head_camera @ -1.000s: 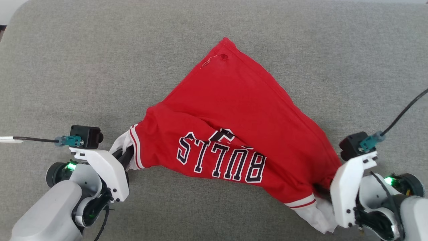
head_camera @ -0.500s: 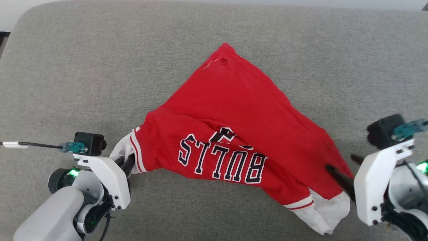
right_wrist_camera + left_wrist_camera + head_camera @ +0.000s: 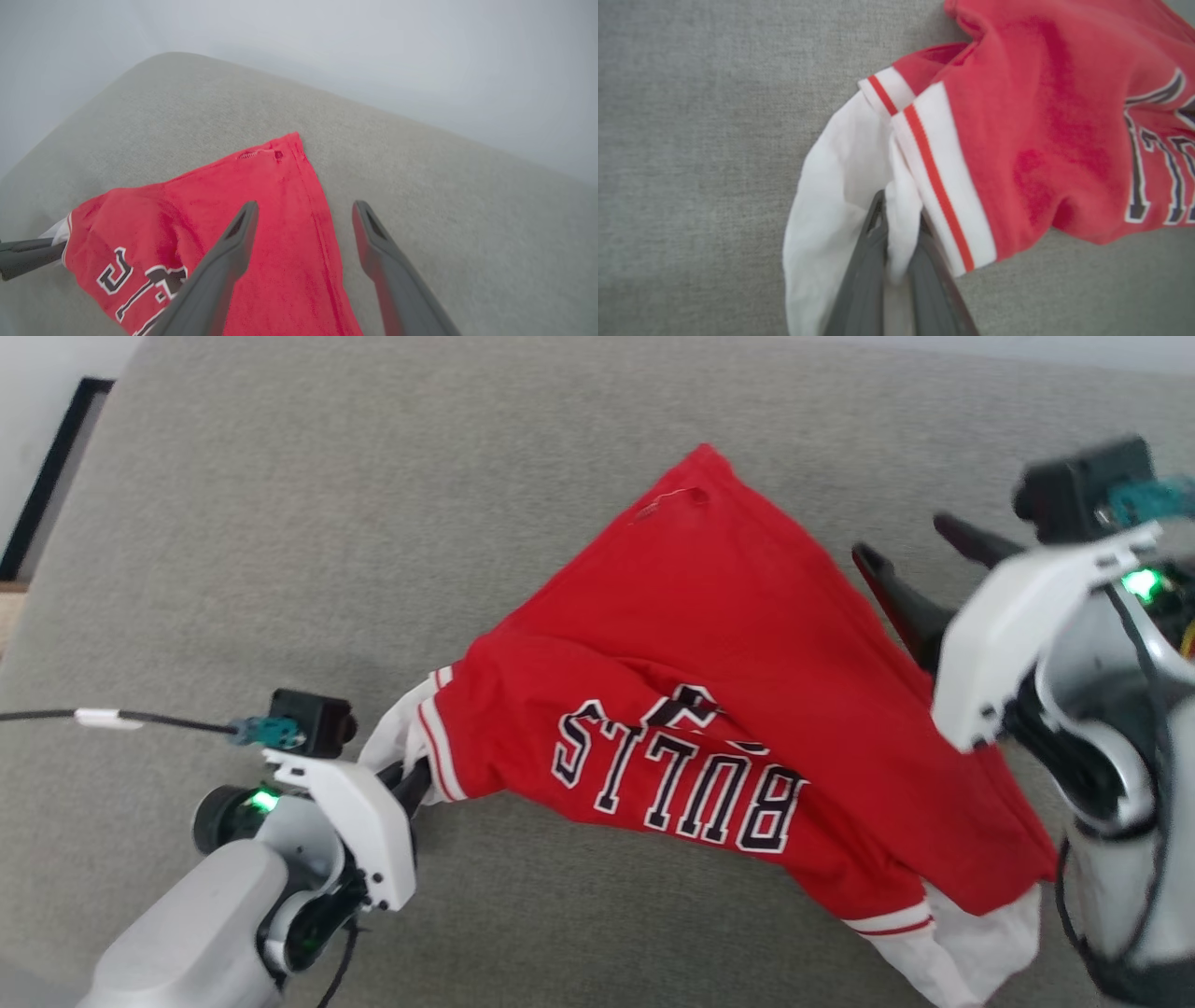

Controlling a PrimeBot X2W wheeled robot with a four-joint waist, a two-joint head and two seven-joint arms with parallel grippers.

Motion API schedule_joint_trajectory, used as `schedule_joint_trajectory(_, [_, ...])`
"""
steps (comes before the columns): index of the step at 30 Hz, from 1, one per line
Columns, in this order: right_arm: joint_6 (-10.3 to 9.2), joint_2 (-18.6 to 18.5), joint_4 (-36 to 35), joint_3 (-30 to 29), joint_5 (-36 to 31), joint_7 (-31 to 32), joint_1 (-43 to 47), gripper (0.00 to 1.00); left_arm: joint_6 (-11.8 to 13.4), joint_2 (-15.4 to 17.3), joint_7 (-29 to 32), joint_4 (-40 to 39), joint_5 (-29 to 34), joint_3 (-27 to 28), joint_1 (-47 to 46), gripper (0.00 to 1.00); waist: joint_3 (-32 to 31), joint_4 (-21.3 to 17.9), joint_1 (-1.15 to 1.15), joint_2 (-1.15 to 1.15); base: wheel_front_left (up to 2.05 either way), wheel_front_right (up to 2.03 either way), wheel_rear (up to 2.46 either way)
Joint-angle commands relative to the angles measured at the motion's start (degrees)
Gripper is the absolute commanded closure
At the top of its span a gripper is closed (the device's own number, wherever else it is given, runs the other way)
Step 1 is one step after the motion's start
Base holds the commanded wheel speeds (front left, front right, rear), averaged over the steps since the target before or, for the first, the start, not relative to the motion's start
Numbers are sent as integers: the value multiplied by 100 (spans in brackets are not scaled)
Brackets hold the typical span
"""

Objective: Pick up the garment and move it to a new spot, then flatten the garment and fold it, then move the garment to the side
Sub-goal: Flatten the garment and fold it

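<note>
The garment [image 3: 709, 644], a red shirt with white sleeves and black "BULLS" lettering, lies bunched in a rough triangle on the grey cushion [image 3: 280, 523]. My left gripper [image 3: 415, 775] is shut on the garment's white left sleeve [image 3: 840, 186]; the cloth is pinched between the dark fingers [image 3: 866, 261]. My right gripper [image 3: 901, 546] is open and empty, raised beside the garment's right edge, fingers pointing up the head view. The right wrist view looks down on the garment [image 3: 261, 219], with my right gripper [image 3: 303, 210] straddling its red hem. The other white sleeve [image 3: 971, 952] lies loose at the lower right.
The grey cushion [image 3: 444, 186] extends well beyond the shirt on all sides. Its rounded far edge meets a pale wall [image 3: 327, 46]. A dark strip of floor edge [image 3: 47, 476] shows at the far left.
My right gripper let go of the right sleeve, opened, and rose up the view along the garment's right edge. The sleeve stayed crumpled on the cushion. The head camera shifted, moving the whole picture rightward.
</note>
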Motion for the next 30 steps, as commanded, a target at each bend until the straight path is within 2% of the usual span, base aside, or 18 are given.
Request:
schedule_joint_trajectory(1, [0, -4, 110, 29, 12, -86, -92, 0, -34, -42, 30, 28, 40, -39, -44, 100, 57, 125, 0, 0, 0, 0, 0])
schedule_joint_trajectory(8, [0, -331, 2057, 550, -20, -829, -1361, 0, -219, -374, 42, 224, 151, -201, -355, 100, 204, 634, 0, 0, 0, 0, 0])
schedule_joint_trajectory(14, [0, -505, 3651, 892, -7, -1017, -2250, 0, -393, -703, 2, 462, 218, -351, -598, 100, 365, 1074, 0, 0, 0, 0, 0])
schedule_joint_trajectory(23, [0, -708, 5394, 1493, 118, -638, -3033, 0, -599, -1131, -103, 897, 192, -583, -932, 100, 633, 1564, 0, 0, 0, 0, 0])
schedule_joint_trajectory(30, [0, -727, 6458, 2149, 353, -78, -2956, 0, -641, -1253, -246, 1208, 103, -713, -1071, 100, 758, 1701, 0, 0, 0, 0, 0])
